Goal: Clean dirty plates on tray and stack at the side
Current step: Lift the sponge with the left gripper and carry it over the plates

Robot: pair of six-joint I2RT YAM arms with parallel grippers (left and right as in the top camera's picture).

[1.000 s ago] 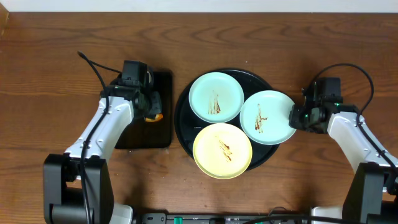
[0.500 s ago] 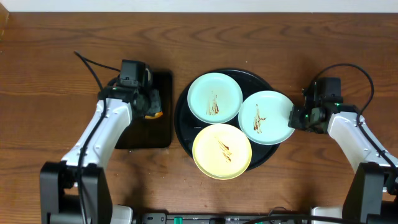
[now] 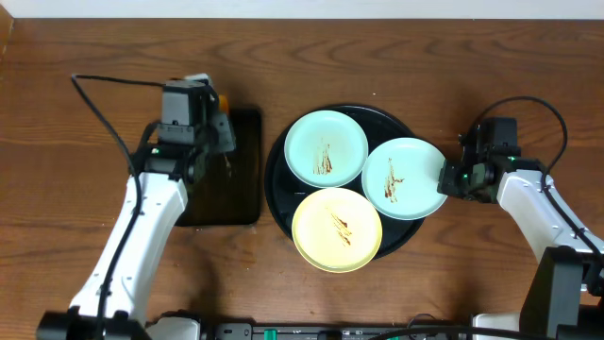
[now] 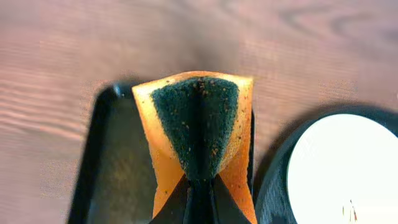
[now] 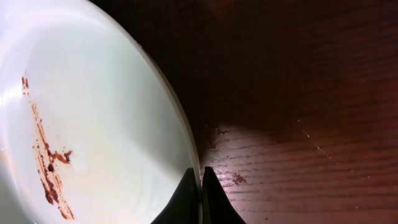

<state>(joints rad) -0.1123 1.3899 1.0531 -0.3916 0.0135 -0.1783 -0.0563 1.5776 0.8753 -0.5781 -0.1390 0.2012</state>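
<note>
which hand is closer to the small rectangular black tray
Left. The left hand, shut on the sponge, is over the rectangular tray; the right hand is beyond the round tray, pinching a mint plate by its rim.

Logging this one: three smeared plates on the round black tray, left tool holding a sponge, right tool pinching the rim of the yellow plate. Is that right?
One slip: the right tool pinches the rim of the pale blue plate nearest it, not the yellow plate, as the overhead view shows. The rest stands: three smeared plates on the tray, sponge in the left tool.
</note>
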